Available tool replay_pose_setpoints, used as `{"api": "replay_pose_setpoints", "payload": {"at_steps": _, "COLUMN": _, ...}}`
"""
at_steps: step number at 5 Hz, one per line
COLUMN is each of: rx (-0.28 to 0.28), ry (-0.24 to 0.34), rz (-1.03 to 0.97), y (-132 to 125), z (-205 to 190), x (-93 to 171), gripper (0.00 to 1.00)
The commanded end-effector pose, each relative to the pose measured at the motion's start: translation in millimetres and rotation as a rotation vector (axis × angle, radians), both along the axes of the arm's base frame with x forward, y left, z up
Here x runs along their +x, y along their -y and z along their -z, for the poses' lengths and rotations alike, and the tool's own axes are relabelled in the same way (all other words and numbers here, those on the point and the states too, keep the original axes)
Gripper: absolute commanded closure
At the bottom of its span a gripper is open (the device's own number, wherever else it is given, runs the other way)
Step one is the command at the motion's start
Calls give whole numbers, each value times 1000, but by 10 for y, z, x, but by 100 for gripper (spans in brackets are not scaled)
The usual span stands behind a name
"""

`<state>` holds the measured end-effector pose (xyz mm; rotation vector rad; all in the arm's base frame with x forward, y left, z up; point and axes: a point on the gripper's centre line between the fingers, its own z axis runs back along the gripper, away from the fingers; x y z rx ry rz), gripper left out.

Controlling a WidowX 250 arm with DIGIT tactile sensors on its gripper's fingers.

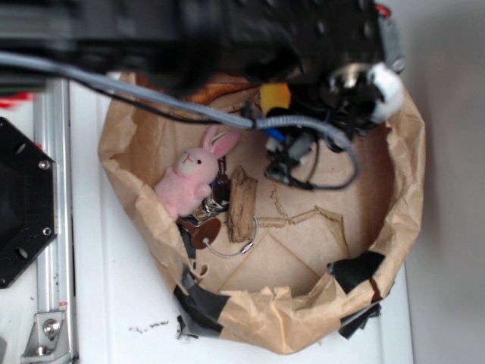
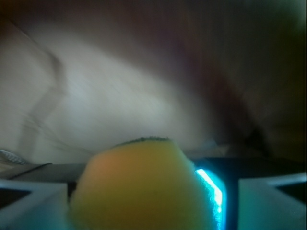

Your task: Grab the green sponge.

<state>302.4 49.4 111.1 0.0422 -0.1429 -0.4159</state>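
We see the gripper clamped on the green sponge, held at the far rim of the paper bag nest. The pink bunny lies against the left wall; the nest's centre floor is open.

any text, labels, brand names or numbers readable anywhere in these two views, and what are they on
No readable text in either view.
The brown paper bag, pink bunny and black tape patches show no print.
The dark specks on the white table are too small and blurred to tell whether they are writing.
In the wrist view, the green sponge, between the gripper fingers, is blurred and shows no marking.
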Motion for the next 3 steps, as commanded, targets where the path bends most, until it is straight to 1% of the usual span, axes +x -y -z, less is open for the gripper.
{"api": "replay_pose_setpoints", "payload": {"at_steps": 1, "rx": -178, "ry": 69, "rz": -221, "y": 372, "z": -1029, "x": -52, "gripper": 100}}
{"api": "replay_pose_setpoints", "payload": {"at_steps": 2, "rx": -193, "ry": 94, "rz": -267, "y": 402, "z": -1021, "x": -125, "gripper": 100}}
{"api": "replay_pose_setpoints", "payload": {"at_steps": 3, "rx": -219, "ry": 95, "rz": -317, "y": 392, "z": -1005, "x": -149, "gripper": 100}}
